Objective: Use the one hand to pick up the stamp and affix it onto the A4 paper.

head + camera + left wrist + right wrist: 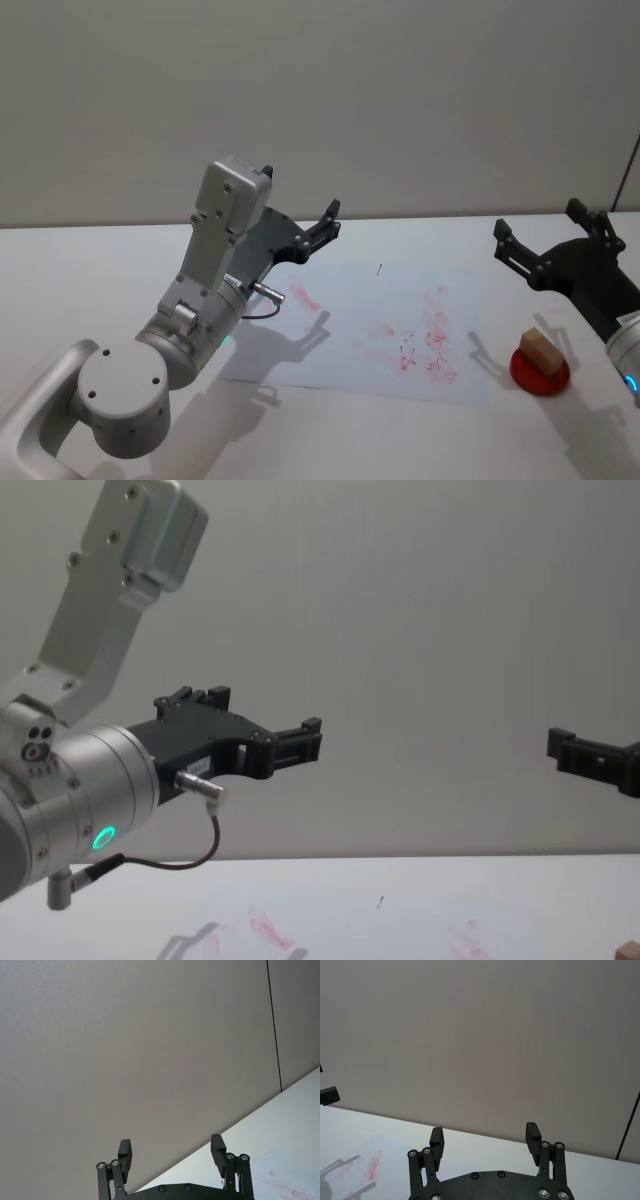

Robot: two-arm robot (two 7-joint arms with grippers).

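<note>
The white table [80,270] fills the lower half of the head view, under a plain grey wall [400,100]. The left arm [215,260], silver-grey, rises from the lower left corner of that view and reaches toward the middle. In the chest view it shows large at the left edge, with a green ring light [103,837] and a thin dark cable [190,855] looping below it. A small white label [200,765] sits on its black gripper body; the print is too small to read. The left gripper [170,1146] hangs in the air above the upper left corner of the sheet, its fingers spread apart with nothing between them.

The A4 paper [380,300] lies flat in the centre of the head view. Smudged red prints [430,345] cluster in its lower right part, with another smear near its left edge; none of them can be read as words.

The right gripper [484,1135] is at the right edge of the head view, raised off the table beyond the sheet's right side. Its fingers are likewise wide apart and hold nothing.

A round red pad [540,375] rests on the table at the lower right, just beside the paper's right edge and below the right gripper in the frame. The stamp [541,348], a tan wooden block, stands on that pad, apart from both grippers.

A tiny dark mark [379,268] sits near the sheet's top edge.
</note>
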